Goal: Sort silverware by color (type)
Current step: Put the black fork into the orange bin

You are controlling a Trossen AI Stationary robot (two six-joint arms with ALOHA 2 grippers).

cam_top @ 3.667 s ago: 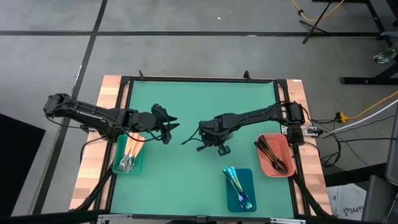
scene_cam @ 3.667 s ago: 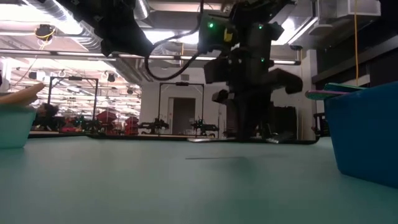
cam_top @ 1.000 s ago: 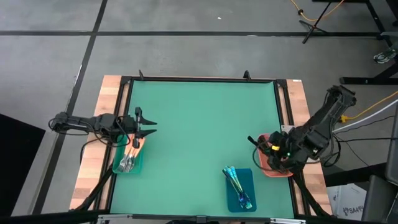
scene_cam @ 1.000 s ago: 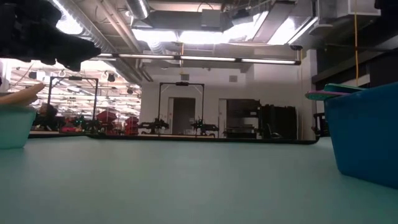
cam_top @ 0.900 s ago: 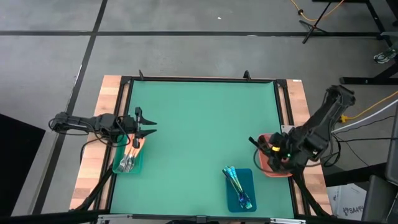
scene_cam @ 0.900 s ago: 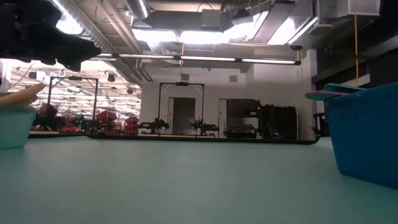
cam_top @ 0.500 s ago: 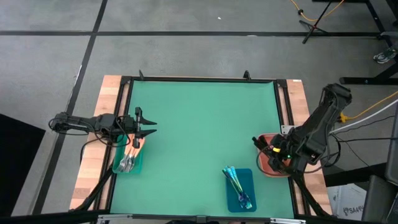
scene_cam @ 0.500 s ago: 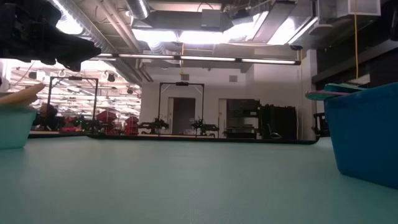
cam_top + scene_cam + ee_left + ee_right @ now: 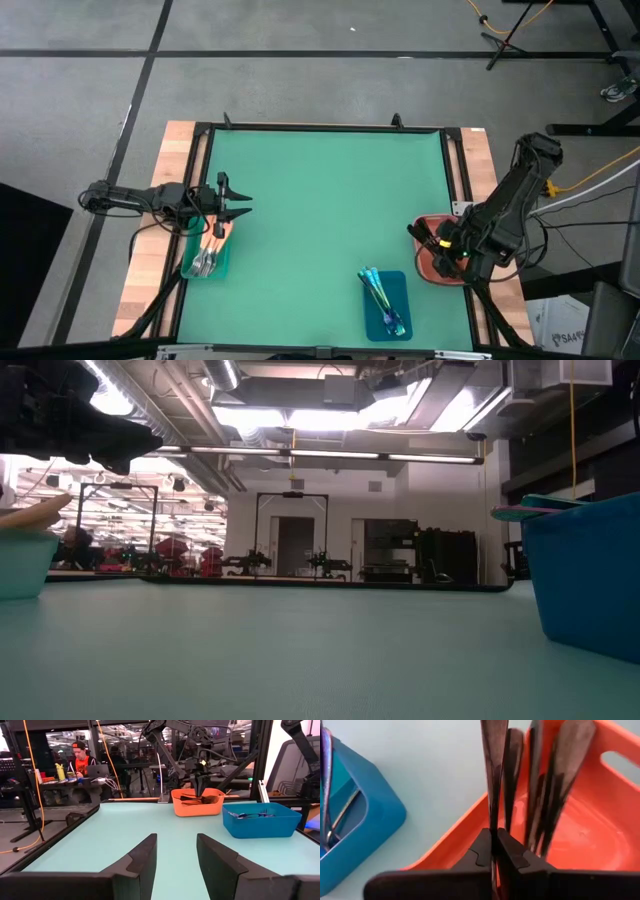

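Over the salmon tray point(image 9: 428, 268) at four o'clock, I am pinching a black utensil point(image 9: 492, 765) in my right hand point(image 9: 496, 851); releasing crookedly risks it tipping out.

Partly legible text on a white box at the bottom right of the high view.

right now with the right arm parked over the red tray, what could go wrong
1. The right gripper is shut on a dark utensil over the salmon-red tray. Its far end lies across the rim, so if released there it might tip out onto the mat.
2. The blue tray sits close by; a sideways swing could nudge it.
3. The left gripper waits open above the teal tray on the far side, so collision seems unlikely.
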